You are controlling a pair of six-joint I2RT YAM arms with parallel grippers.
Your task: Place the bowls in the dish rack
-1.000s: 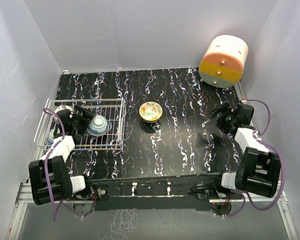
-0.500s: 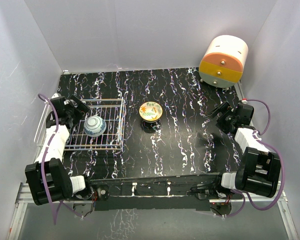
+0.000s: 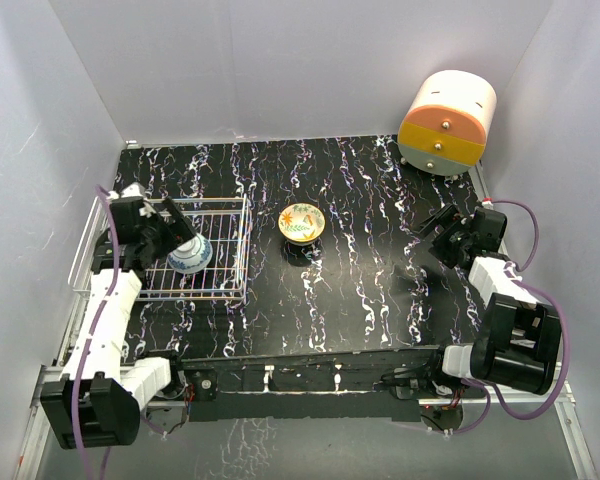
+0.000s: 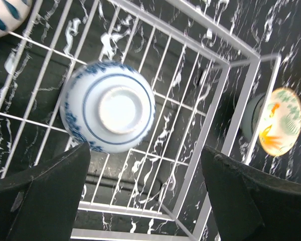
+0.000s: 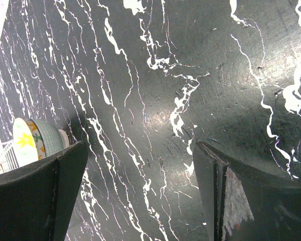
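Observation:
The white wire dish rack (image 3: 220, 203) sits at the left of the table. A blue-and-white bowl (image 3: 190, 257) lies upside down in it, foot up in the left wrist view (image 4: 109, 106). A blue-striped bowl (image 4: 4, 14) shows at that view's top left corner. My left gripper (image 3: 172, 234) hovers open and empty above the rack, just left of the blue-and-white bowl (image 4: 145, 196). The yellow-floral bowl (image 3: 301, 222) stands upright on the table right of the rack (image 4: 278, 128). My right gripper (image 3: 442, 236) is open and empty over bare table, far right of that bowl (image 5: 32, 140).
A cream-and-orange drawer unit (image 3: 447, 122) stands at the back right corner. White walls close in the table on three sides. The rack's right wall (image 4: 241, 108) stands between the blue-and-white bowl and the yellow-floral bowl.
My left gripper moved away from the blue-and-white bowl, which now rests upside down in the rack. The arm swung left, then rose and came back over the rack. The right arm barely moved.

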